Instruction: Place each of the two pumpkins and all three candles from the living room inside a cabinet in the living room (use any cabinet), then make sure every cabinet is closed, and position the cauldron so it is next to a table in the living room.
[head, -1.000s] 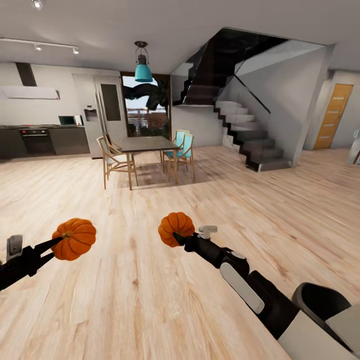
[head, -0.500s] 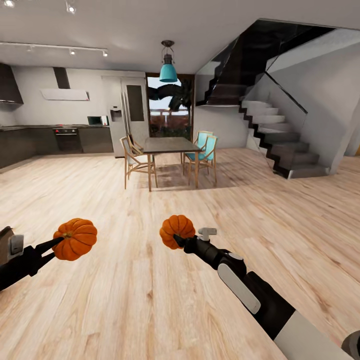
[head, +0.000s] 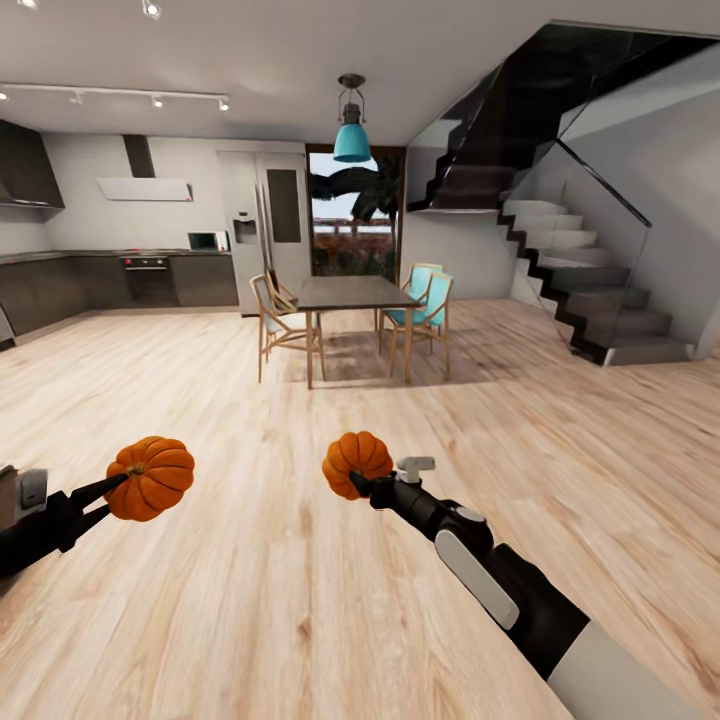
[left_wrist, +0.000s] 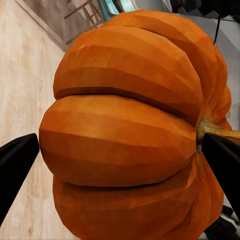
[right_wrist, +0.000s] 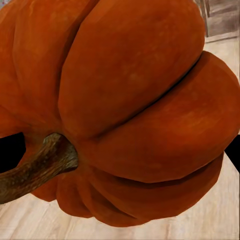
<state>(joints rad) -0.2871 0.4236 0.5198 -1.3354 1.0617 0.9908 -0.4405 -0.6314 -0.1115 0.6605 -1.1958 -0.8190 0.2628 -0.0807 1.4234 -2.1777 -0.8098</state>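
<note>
Currently both arms reach forward over a pale wood plank floor (head: 300, 600), each carrying one small bright orange ribbed pumpkin. On the left, the left gripper (head: 105, 497) has its black jaws closed down on the left pumpkin (head: 150, 477), which is held in the air above the floor; most of that arm is cut off at the picture's edge. In the left wrist view the same pumpkin (left_wrist: 135, 130) looms large, a black fingertip (left_wrist: 15, 165) at each side of it and its short brownish stem poking out beside one of them. On the right, the right gripper (head: 358, 482) is clamped on the right pumpkin (head: 356, 462), also clear of the floor; the jaws are largely hidden behind the fruit, so how they sit on it is hard to read. The right wrist view shows that pumpkin (right_wrist: 135, 115) very close, its rough brown stem curving off past the edge and only dark slivers of finger at the borders.

Well beyond the arms stands a dark dining table (head: 355, 293) with wooden and teal chairs (head: 425, 305) around it, under a teal hanging lamp (head: 351, 140). Dark kitchen units (head: 120, 280) line the far wall, and a dark staircase (head: 590, 300) with glass panels climbs at the right, its upper part cut off
</note>
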